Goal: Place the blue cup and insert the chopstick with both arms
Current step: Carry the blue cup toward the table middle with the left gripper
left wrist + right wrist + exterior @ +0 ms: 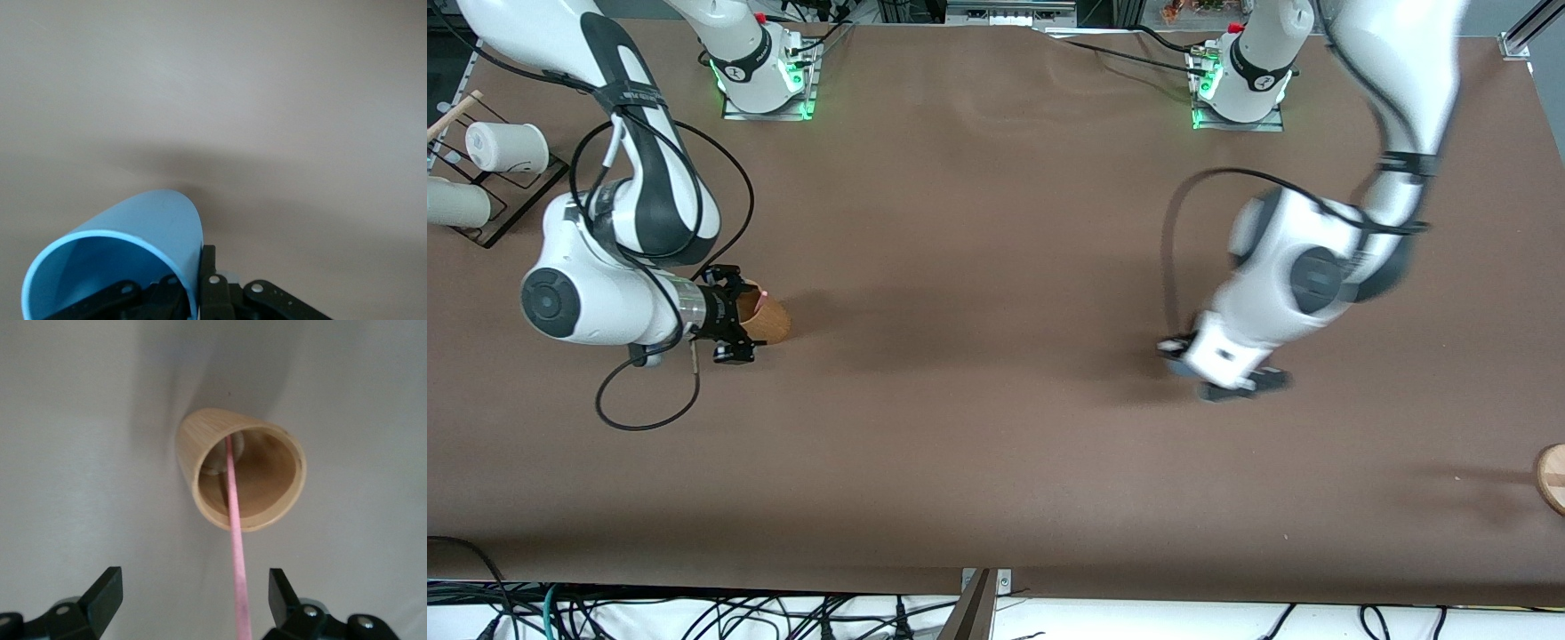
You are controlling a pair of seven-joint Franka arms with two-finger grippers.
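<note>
The blue cup (133, 233) is held by my left gripper (199, 270), one finger inside the rim and one outside, over bare table toward the left arm's end. In the front view the left gripper (1214, 369) is blurred and the cup (1176, 363) barely shows beside it. The pink chopstick (235, 520) stands in a tan wooden cup (200, 447) and sticks out of its mouth. My right gripper (195, 587) is open around the chopstick without touching it. In the front view the right gripper (738, 313) is at the wooden cup (769, 322), with the chopstick's pink tip (760, 298) showing.
White cups (507, 147) lie on a black wire rack (494, 227) at the right arm's end. A round wooden piece (1552, 477) lies at the table's edge at the left arm's end. A black cable loop (649, 418) hangs from the right arm.
</note>
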